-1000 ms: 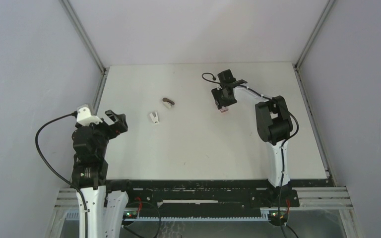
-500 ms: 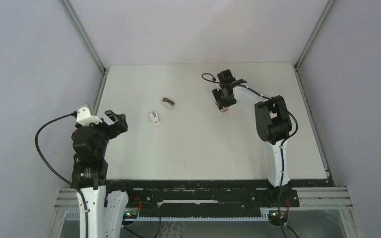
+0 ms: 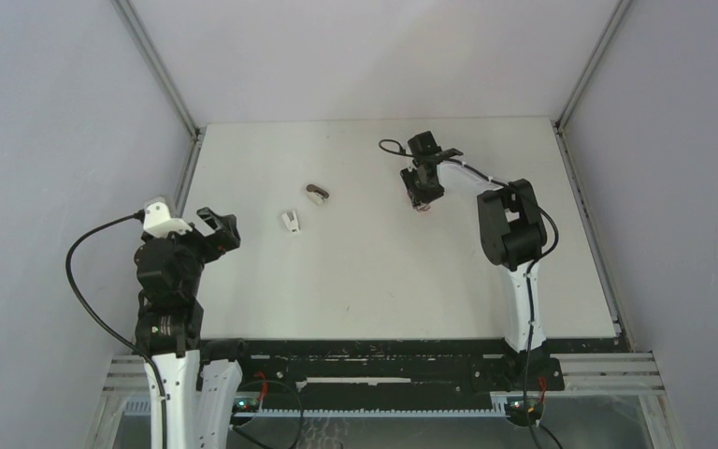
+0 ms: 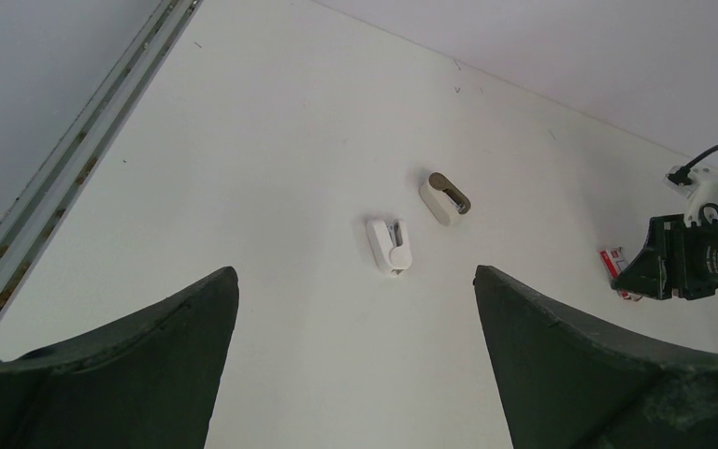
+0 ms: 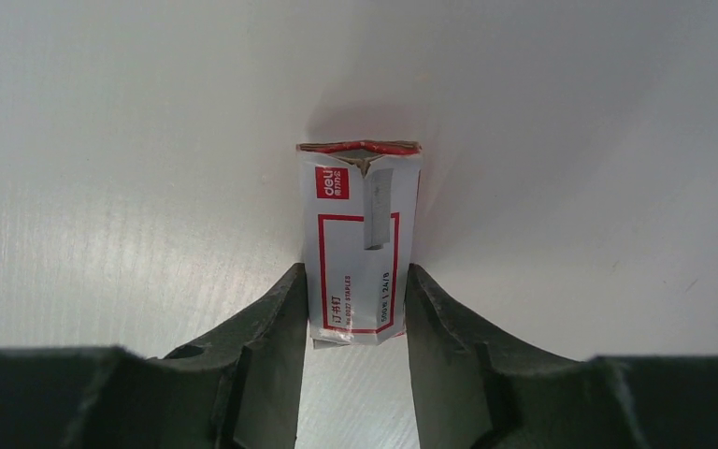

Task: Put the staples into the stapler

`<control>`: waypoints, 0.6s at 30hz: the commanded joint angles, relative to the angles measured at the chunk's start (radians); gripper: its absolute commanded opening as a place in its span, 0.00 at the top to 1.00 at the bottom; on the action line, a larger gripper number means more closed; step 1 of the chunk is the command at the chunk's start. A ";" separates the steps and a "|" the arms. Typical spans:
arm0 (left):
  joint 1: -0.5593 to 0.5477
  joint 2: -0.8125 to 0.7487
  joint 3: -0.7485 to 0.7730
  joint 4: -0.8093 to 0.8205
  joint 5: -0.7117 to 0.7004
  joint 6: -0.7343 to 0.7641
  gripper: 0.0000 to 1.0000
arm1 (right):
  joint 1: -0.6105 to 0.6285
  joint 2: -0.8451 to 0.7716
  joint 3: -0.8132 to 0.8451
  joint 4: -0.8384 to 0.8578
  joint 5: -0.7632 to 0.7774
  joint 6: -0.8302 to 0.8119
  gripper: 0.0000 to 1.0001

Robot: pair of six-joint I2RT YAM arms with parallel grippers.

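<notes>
- Closest to me are the two arm bases, at the near edge of the white table (image 3: pixel 355 281).
- My left gripper (image 4: pixel 353 281) hangs over the near left part of the table. Its jaws are wide apart and there is nothing between them.
- A little farther out, past the left gripper, lies a small white thing (image 4: pixel 390 246). It sits flat on the table by itself.
- Just behind it, and a bit to the right, lies a small brown and cream thing (image 4: pixel 446 195). The two are near each other but do not touch.
- Farther out and to the right is my right gripper (image 5: pixel 355 276). It points down at the table, well apart from those two small things.
- The staples box (image 5: pixel 360 215) is between its fingers. One finger (image 5: pixel 280 318) presses on one long side of the box and the other finger presses on the other long side, so the jaws are clamped on the box.
- The fingers hold the near end of the box. The far end sticks out past the tips.
- The box is white on top with a red frame and red print, and it shows red at the far end. That far end looks torn open, and I see a grey strip there.
- The box seems to lie on the table with its label up, in the far right part of the table.
- A black cable (image 3: pixel 391 145) loops out beside the right wrist.
- Farthest away are the plain grey walls (image 3: pixel 374 56) around the table.
</notes>
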 commanded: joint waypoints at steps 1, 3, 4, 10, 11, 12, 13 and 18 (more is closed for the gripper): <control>0.013 0.004 -0.017 0.042 0.025 -0.010 0.00 | 0.011 -0.022 0.040 -0.005 0.001 -0.014 0.64; 0.015 0.009 -0.018 0.043 0.031 -0.010 0.00 | 0.012 -0.051 0.038 -0.011 -0.010 -0.017 0.64; 0.016 0.012 -0.019 0.044 0.035 -0.012 0.00 | 0.013 -0.072 0.035 -0.015 -0.017 -0.019 0.64; 0.020 0.025 -0.029 0.042 0.062 -0.017 0.00 | 0.074 -0.272 -0.118 0.022 -0.081 -0.014 0.64; 0.019 0.026 -0.030 0.042 0.062 -0.018 0.00 | 0.094 -0.303 -0.149 0.032 -0.091 -0.013 0.64; 0.021 0.028 -0.030 0.041 0.062 -0.018 0.00 | 0.113 -0.327 -0.176 0.038 -0.102 -0.012 0.64; 0.020 0.031 -0.030 0.041 0.063 -0.019 0.00 | 0.137 -0.345 -0.196 0.039 -0.102 -0.010 0.63; 0.020 0.059 -0.027 0.040 0.085 -0.020 0.00 | 0.258 -0.354 -0.238 0.028 -0.081 0.000 0.63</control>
